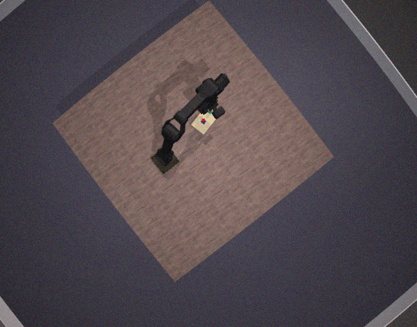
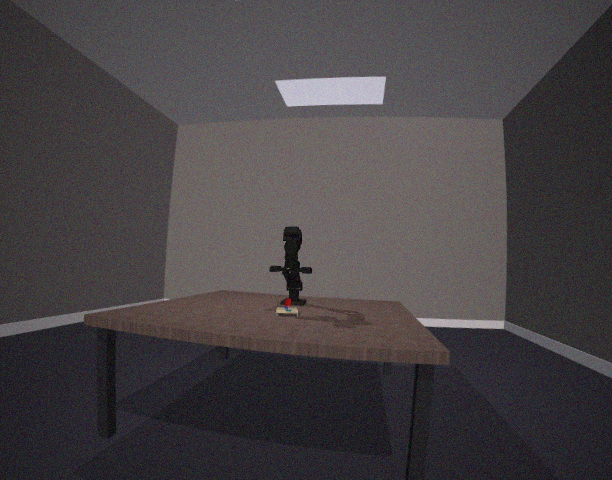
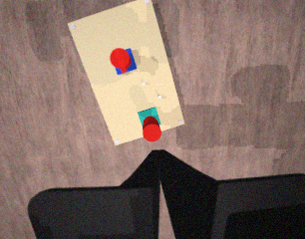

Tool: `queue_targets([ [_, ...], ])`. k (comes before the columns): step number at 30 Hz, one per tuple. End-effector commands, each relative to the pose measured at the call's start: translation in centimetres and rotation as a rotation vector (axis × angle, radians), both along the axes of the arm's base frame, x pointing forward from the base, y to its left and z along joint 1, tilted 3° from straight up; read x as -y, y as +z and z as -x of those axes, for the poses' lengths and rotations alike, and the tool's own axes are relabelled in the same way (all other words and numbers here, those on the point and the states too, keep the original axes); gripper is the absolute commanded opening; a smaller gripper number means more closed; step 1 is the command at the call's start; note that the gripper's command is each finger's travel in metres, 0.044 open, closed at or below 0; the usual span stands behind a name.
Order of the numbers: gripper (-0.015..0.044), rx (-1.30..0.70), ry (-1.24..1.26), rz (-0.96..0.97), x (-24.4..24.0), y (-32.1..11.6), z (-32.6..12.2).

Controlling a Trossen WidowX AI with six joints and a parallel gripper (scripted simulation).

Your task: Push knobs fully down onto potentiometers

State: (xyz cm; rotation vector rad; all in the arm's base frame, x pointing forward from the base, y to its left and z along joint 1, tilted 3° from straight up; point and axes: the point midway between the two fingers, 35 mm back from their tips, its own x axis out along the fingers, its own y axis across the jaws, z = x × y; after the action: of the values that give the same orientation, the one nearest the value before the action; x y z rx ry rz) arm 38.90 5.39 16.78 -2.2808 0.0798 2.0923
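In the wrist view, the board lies on the table ahead of the pincer, mostly left. Just ahead, near its tips, is one knob on its pot; the other knob (also on a pot) stands farther ahead, left.

My table looks like wood, streaked with grain and matt, and the same grain runs along its edge. My arm looks like dull black plastic or painted metal; I can't tell which. My gripper has that same matt black skin, smooth on its broad faces. The board appears smooth and matt, its material unclear to me. Both red knobs look like smooth plastic. The floor shows a flat, matt finish.
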Motion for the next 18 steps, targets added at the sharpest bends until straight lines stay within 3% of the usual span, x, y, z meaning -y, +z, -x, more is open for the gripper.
queue_targets([
  [1, 0.0, -0.001, -0.117, -0.003, 0.11, -0.16, -0.02],
  [18, 0.0, 0.005, -0.705, -0.053, 0.11, -0.34, -0.04],
])
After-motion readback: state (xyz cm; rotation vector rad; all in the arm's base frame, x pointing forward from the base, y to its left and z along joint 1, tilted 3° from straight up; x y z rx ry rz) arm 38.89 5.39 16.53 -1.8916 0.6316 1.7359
